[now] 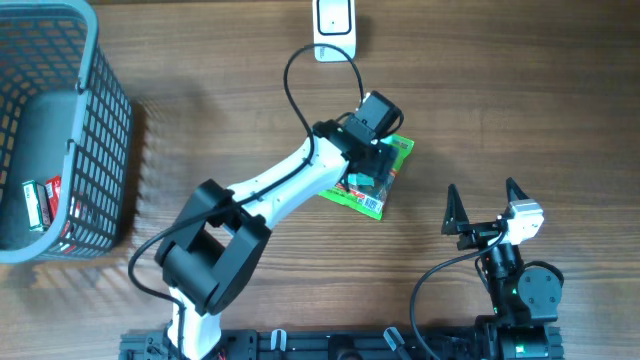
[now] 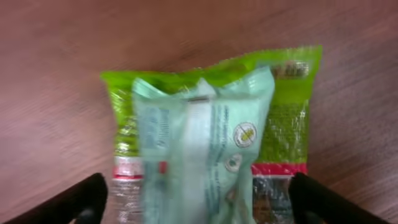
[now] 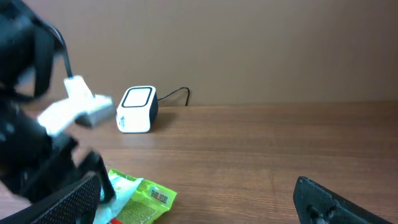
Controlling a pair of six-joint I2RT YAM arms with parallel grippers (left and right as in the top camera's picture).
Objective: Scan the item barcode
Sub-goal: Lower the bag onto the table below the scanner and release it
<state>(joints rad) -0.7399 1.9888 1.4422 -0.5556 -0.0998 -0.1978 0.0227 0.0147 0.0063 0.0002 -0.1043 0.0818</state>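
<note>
The green packet [image 2: 287, 127] lies flat on the wooden worktop [image 1: 520, 100], a little right of centre and on the near side of the scanner [image 1: 333, 24]. It is bright lime green and glossy, with a red band across its lower part and crinkled, sealed edges. On it lies a pale mint pouch [image 2: 199, 146] with small round marks on its face; whether the two are joined cannot be told. The right wrist view shows a white label patch [image 3: 160, 196] at one corner of the packet, too small to read.

The left hand [image 2: 200, 200] hangs right over the packet, its two dark fingers [image 2: 87, 199] spread wide, one on each side of the wrapper and not pressing it. The right hand [image 1: 484, 200] sits well apart near the front right of the worktop, its fingers also spread wide with nothing between them.

The scanner is a small white box at the far edge, well apart from the packet, with a black cable [image 1: 292, 85] looping from it.

At the far left stands a grey mesh basket [image 1: 105, 110]. Inside it, near its front, lies a small pack [image 1: 42, 198] printed in red and white; the rest of what it holds is dark and cannot be made out.
</note>
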